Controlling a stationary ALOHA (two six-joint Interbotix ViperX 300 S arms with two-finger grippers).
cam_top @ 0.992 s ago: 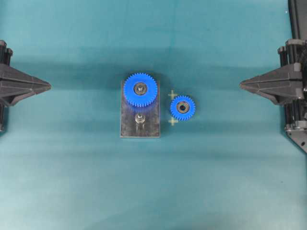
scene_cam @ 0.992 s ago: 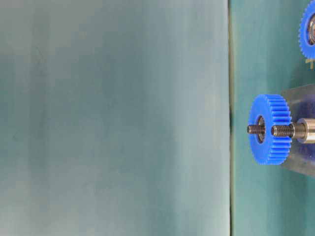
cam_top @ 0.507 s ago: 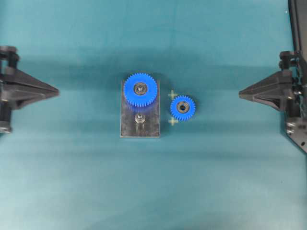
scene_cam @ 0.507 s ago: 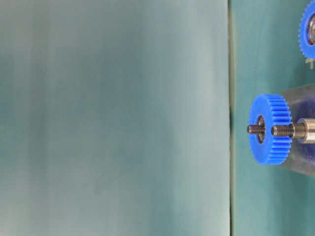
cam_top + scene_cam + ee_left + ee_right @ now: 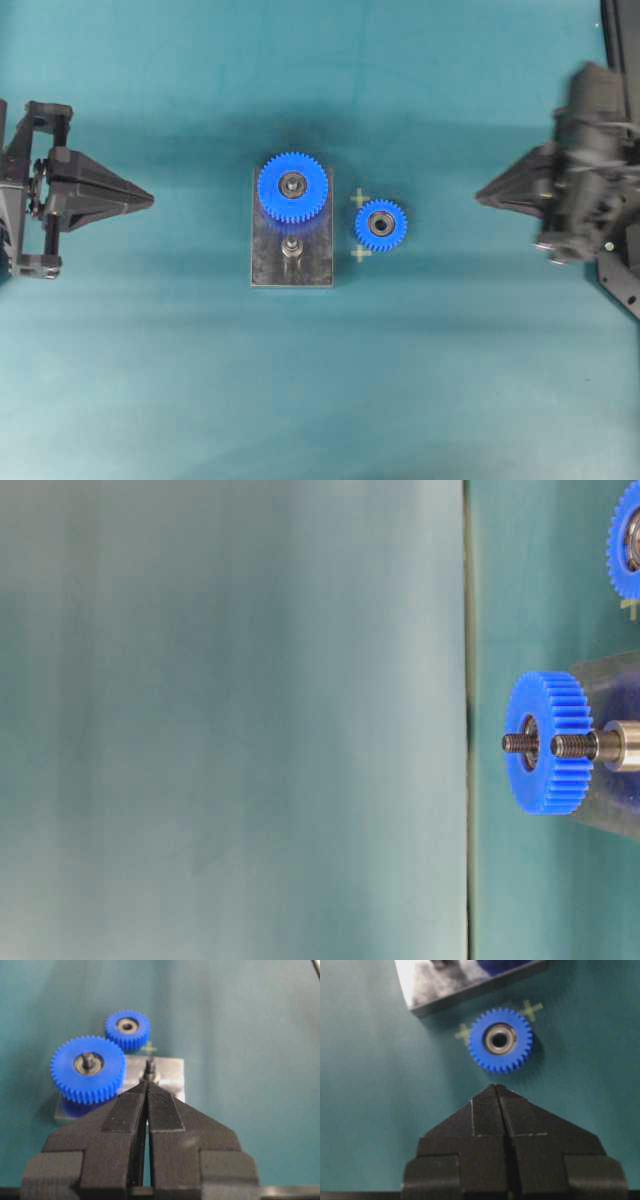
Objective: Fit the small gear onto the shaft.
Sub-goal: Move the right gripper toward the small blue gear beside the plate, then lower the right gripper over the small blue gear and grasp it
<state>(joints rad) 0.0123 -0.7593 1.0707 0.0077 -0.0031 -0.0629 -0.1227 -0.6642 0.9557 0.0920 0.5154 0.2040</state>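
Both pincers have moved inward since the earlier frame. The left pincer (image 5: 150,199) and right pincer (image 5: 478,195) are closed and empty. The small gear (image 5: 380,225) lies unmoved on the worktop (image 5: 320,400) between them, nearer the right pincer, beside the shaft (image 5: 291,247).

Plate (image 5: 291,262) in the middle of the table (image 5: 320,400), big gear (image 5: 292,186) on its far end, shaft (image 5: 291,246) on its near end, small gear (image 5: 380,225) just right of the plate
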